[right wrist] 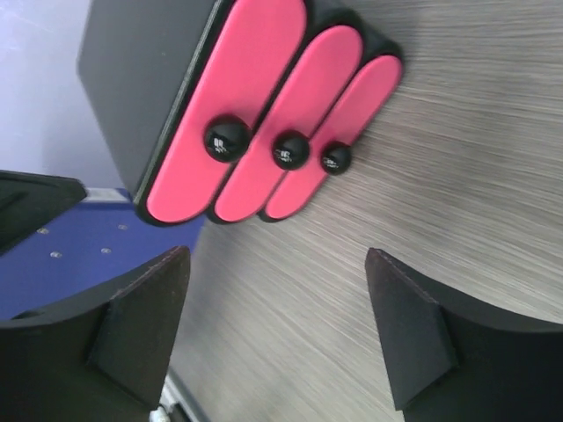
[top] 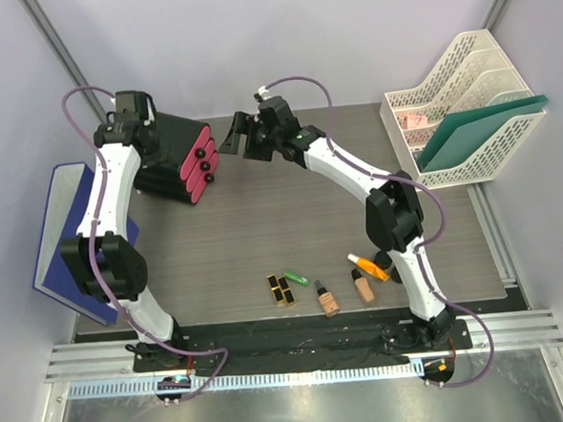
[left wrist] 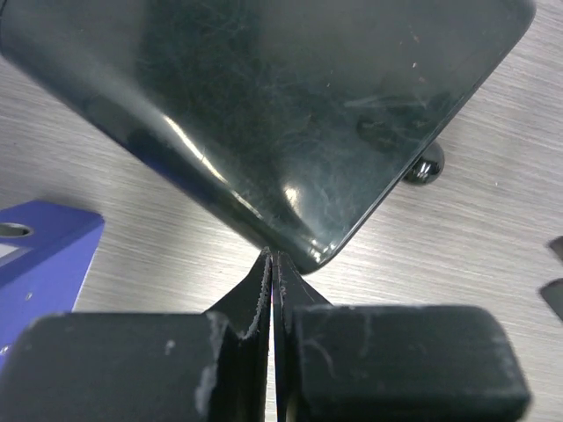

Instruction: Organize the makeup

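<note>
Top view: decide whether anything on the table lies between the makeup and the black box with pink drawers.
Nothing visible does: bare table runs from the makeup to the black box; the right hand hangs open beside its drawers.

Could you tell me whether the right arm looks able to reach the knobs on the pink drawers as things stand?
Probably yes: the right gripper is open and faces the pink drawers, and only bare table lies between it and the three knobs.
</note>
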`<state>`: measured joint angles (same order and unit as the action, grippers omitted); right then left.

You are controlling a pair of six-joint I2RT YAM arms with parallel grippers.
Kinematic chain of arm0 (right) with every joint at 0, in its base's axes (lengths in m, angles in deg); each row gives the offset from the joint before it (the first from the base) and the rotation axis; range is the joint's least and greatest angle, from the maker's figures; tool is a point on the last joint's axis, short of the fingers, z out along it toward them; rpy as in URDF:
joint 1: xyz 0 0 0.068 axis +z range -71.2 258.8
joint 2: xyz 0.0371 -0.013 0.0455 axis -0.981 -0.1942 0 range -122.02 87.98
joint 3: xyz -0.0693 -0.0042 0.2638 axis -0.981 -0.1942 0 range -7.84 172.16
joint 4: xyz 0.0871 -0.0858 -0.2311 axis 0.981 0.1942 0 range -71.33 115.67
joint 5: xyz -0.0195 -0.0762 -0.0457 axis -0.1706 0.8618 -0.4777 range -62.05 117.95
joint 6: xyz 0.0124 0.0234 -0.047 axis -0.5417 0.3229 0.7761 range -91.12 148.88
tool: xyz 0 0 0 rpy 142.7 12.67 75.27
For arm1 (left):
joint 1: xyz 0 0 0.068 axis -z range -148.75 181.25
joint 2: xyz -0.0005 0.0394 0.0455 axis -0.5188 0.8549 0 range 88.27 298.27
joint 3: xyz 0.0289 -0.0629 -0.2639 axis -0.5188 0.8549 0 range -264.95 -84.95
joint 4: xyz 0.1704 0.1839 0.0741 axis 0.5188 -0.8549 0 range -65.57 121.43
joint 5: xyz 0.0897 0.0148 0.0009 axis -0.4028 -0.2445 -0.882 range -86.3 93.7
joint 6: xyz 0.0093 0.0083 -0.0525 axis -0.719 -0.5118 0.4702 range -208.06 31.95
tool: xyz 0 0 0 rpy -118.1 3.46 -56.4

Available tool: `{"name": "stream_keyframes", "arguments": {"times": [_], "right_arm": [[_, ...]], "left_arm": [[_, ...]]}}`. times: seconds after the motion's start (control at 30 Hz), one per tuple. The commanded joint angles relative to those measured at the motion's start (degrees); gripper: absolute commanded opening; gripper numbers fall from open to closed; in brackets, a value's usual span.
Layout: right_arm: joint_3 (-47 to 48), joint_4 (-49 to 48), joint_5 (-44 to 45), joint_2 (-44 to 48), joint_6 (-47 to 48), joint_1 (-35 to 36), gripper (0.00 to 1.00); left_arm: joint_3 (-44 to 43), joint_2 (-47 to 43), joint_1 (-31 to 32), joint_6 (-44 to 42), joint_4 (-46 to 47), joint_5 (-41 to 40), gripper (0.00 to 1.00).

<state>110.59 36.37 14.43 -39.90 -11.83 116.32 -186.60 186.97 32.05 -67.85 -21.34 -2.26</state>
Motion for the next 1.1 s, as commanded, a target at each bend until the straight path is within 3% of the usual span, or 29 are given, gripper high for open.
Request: {"name": "stream_keyframes", "arguments": {"times": [0.0,0.4,0.77,1.07], "right_arm": [[4.1,-7.5,-6.2,-3.1,-8.2,0.4,0.81],[10.0,-25.7,-14.4,-13.3,-25.2,0.5,0.59],[16.0,-29.9,-15.4,-20.7,-32.2,1.4,0.59],[17.5,-30.2,-14.0,-23.6,-34.9,1.5,0.47]], "left_arm": [[-3.6,1.6,-0.6,2.4,0.6,1.4,0.00],[-4.8,6.2,-2.1,4.0,-0.3,1.9,0.00],[-4.7,6.7,-2.8,3.4,-1.0,1.6,0.00],[-4.7,7.1,-3.0,2.7,-1.5,1.8,0.00]]}}
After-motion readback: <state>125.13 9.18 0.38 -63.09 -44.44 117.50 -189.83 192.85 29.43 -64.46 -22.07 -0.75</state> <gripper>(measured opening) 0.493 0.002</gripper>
